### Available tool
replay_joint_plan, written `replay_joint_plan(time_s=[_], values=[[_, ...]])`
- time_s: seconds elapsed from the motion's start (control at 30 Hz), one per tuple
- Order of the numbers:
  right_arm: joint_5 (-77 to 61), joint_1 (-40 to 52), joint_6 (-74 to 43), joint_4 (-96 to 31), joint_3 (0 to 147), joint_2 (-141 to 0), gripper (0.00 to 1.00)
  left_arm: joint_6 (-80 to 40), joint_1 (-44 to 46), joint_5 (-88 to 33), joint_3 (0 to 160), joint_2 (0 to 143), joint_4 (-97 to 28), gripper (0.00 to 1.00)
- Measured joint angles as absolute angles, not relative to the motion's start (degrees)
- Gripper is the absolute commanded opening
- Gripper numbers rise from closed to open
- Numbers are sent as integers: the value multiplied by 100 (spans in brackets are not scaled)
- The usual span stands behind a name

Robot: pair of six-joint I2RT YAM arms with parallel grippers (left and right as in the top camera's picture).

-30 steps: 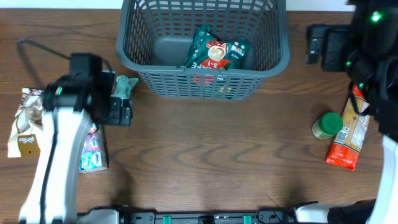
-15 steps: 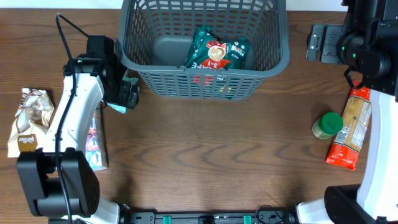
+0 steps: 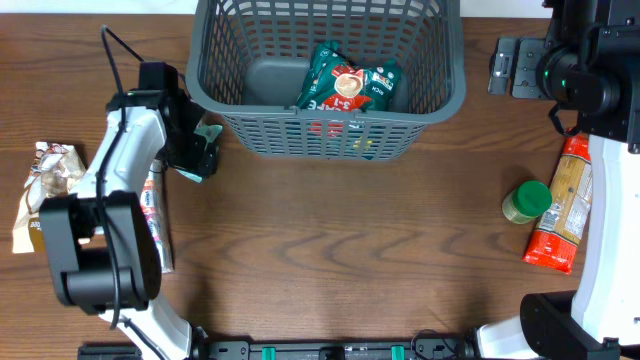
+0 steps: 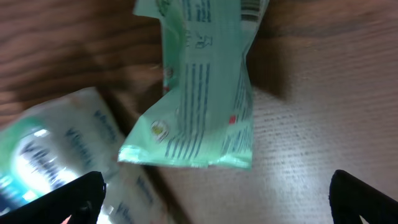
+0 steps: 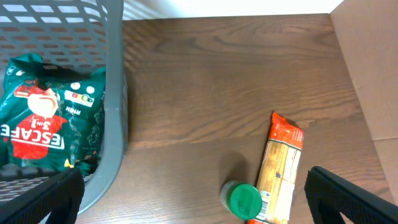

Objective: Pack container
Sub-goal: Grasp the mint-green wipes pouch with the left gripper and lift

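Clearly, the container (image 3: 452, 95) stood at the far middle of the tabletop (image 3: 330, 250), with a green coffee bag (image 3: 348, 82) lying inside it. The left claw (image 4: 214, 196) was just beside the basket's left front corner, its fingers spread wide, a pale green packet (image 4: 202, 106) in front of them and not pinched. The right claw (image 5: 199, 205) was spread too, holding nothing, above a green-lidded jar (image 5: 244, 200) and an orange packet (image 5: 280, 168).

My left arm (image 3: 122, 155) has white links and black joints; a thin black cable (image 3: 112, 52) loops behind its jaws. My right arm (image 3: 612, 250) is white too, with a green light (image 3: 562, 84) on its black housing (image 3: 592, 88). My fingertips (image 4: 78, 194) are black.
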State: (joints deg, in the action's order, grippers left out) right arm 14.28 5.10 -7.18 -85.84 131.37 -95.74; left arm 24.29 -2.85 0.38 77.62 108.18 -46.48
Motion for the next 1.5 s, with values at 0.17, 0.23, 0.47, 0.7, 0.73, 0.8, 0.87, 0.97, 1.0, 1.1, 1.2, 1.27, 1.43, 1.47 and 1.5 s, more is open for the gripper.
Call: replay_joint_plan(time_s=[0.17, 0.23, 0.47, 0.7, 0.73, 0.8, 0.87, 0.97, 1.0, 1.1, 1.2, 1.27, 1.43, 1.47, 1.5], values=[[1431, 510, -716, -8586, 13137, -9574, 99, 2434, -285, 38, 7762, 11085, -4558, 99], [1428, 510, -705, -8586, 13137, -9574, 99, 2445, -285, 36, 7762, 11111, -4466, 98], [1428, 510, -683, -8586, 13137, -9574, 99, 2449, -285, 38, 7762, 11113, -4099, 99], [1428, 510, -635, -8586, 13137, -9574, 99, 2558, -285, 38, 7762, 11113, -3710, 99], [1428, 510, -631, -8586, 13137, -9574, 99, 2561, -285, 38, 7762, 11113, -3651, 99], [1428, 510, -631, -8586, 13137, -9574, 99, 2563, -285, 38, 7762, 11113, -3548, 98], [1428, 510, -628, -8586, 13137, -9574, 99, 2563, -285, 36, 7762, 11113, -3470, 99], [1426, 510, -628, -8586, 13137, -9574, 99, 2561, -285, 38, 7762, 11113, -3332, 99], [1426, 510, -628, -8586, 13137, -9574, 99, 2556, -285, 34, 7762, 11113, -3291, 98], [1426, 510, -628, -8586, 13137, -9574, 99, 2556, -285, -3, 7762, 11113, -3190, 98], [1415, 510, -628, -8586, 13137, -9574, 99, 2552, -285, -10, 7762, 11133, -3144, 99], [1411, 510, -628, -8586, 13137, -9574, 99, 2550, -285, -12, 7762, 11198, -3148, 99], [1409, 510, -628, -8586, 13137, -9574, 99, 2519, -285, -27, 7758, 11563, -3223, 99], [1409, 510, -628, -8586, 13137, -9574, 99, 2488, -287, -113, 7758, 11594, -3234, 99], [1406, 510, -628, -8584, 13137, -9574, 99, 2471, -287, -106, 7758, 11594, -3227, 99]])
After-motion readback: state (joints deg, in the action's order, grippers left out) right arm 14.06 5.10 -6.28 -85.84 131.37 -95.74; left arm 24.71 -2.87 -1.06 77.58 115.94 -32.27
